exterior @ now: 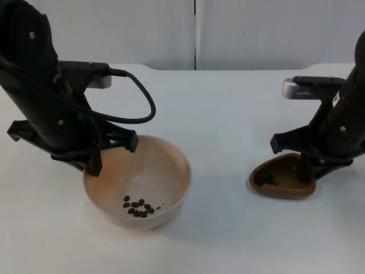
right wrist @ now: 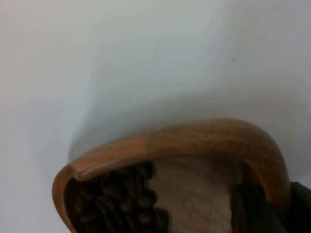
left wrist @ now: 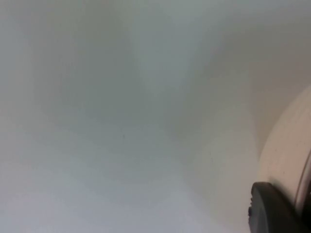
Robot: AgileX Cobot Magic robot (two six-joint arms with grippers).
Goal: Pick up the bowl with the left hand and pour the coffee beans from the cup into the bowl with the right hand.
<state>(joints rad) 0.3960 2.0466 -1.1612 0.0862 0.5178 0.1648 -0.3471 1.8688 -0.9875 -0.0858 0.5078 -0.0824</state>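
- Left claw (exterior: 98,154) pinches the left rim of the round, pale beige ceramic bowl (exterior: 138,181), one finger inside the wall and one outside; the left wrist view has that pale rim (left wrist: 286,155) right beside a black fingertip (left wrist: 269,208).
- A few dark coffee beans (exterior: 139,208) already lie in the bowl's bottom, and the bowl looks tipped slightly, though I cannot tell whether it is clear of the white worktop (exterior: 228,114).
- Right claw (exterior: 311,165) grips the far-right rim of the brown wooden spouted cup (exterior: 283,179), which sits low by the worktop.
- From the right wrist, a heap of beans (right wrist: 119,204) is banked at the cup's pointed lip.
- That lip points left, towards the bowl, which lies well apart to the cup's left, and the right arm is about to let go of the cup where it sits.
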